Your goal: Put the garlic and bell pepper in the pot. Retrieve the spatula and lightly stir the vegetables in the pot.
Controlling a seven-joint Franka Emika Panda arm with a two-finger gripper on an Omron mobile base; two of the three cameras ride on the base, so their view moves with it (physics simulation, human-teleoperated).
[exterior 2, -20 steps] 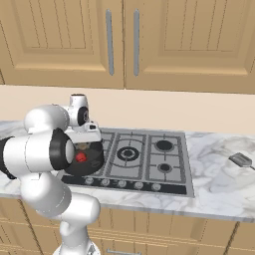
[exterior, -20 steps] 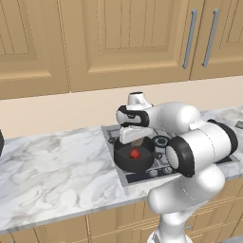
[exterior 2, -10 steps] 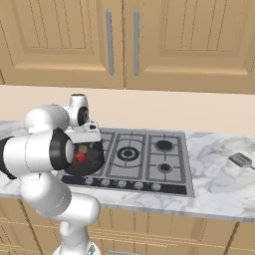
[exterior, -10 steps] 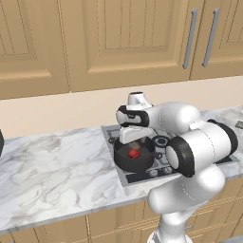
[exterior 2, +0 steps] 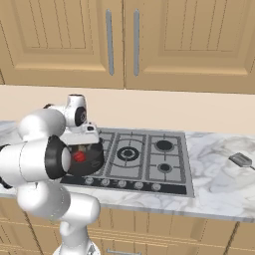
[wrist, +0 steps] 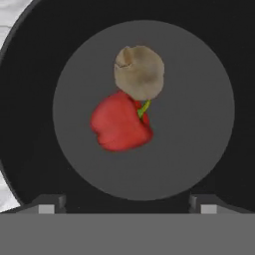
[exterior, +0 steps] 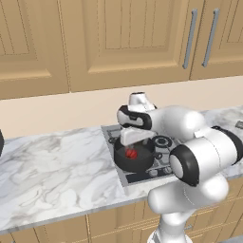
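In the hand view I look straight down into the dark pot (wrist: 30, 99). On its grey floor lies the red bell pepper (wrist: 119, 124), and the beige garlic (wrist: 139, 72) touches its stem side. My gripper (wrist: 127, 206) hangs open above them with nothing between its widely spread fingertips (wrist: 47, 206). From the left base view the hand (exterior: 135, 137) hovers just over the pot (exterior: 137, 165), where the bell pepper (exterior: 131, 153) shows as a red lump. The right base view gives the same pot (exterior 2: 94, 160) and pepper (exterior 2: 78, 157). The spatula (exterior 2: 241, 159) lies far right on the counter.
The pot stands on the front left burner of a grey hob (exterior 2: 149, 159) set in a marble counter (exterior: 52, 166). Wooden wall cabinets (exterior 2: 149, 40) hang above. The spatula lies beyond the hob's right edge, near the counter's far end.
The jaws have spread apart above the pot. The arm has moved a little; the pot and the base have stayed where they were.
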